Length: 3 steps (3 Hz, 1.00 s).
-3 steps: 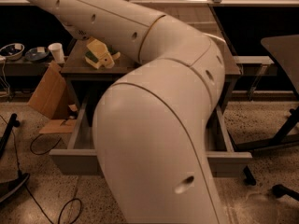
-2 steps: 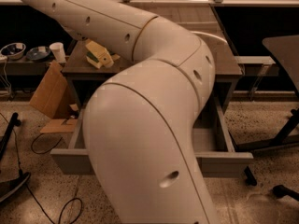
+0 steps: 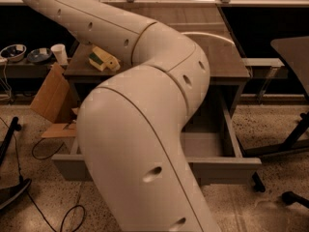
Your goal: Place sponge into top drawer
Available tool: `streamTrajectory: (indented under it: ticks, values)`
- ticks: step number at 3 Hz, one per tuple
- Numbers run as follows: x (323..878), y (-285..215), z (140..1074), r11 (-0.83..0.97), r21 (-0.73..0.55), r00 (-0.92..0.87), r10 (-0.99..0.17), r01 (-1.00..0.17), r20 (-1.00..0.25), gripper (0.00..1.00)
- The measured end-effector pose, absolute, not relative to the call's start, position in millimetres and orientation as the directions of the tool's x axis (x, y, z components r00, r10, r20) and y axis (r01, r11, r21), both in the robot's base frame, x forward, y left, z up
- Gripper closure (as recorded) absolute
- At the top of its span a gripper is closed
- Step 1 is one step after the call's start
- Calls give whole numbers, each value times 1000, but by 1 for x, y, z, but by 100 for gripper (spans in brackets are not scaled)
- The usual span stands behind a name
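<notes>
Camera view: sponge (image 3: pixel 103 60) on cabinet top (image 3: pixel 227 62), top drawer (image 3: pixel 231 138) open below; gripper off-frame upper left, hold can't be told. Prob. light, squashy: you pinch long sides gently.

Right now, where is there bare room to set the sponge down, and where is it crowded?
The top drawer shows bare floor between the arm and its right wall. The cabinet top is bare at its front right corner; the sponge crowds its left. The gripper is off-frame upper left.
</notes>
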<state>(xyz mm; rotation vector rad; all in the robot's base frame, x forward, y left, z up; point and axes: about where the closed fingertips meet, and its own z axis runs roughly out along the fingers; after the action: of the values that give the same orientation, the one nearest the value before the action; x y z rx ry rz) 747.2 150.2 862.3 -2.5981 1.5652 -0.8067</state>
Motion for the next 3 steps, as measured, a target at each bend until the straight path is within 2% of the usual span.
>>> streamTrajectory:
  ticks: [3]
  values:
    - [761, 142, 836, -493, -199, 374, -818, -847, 437, 2]
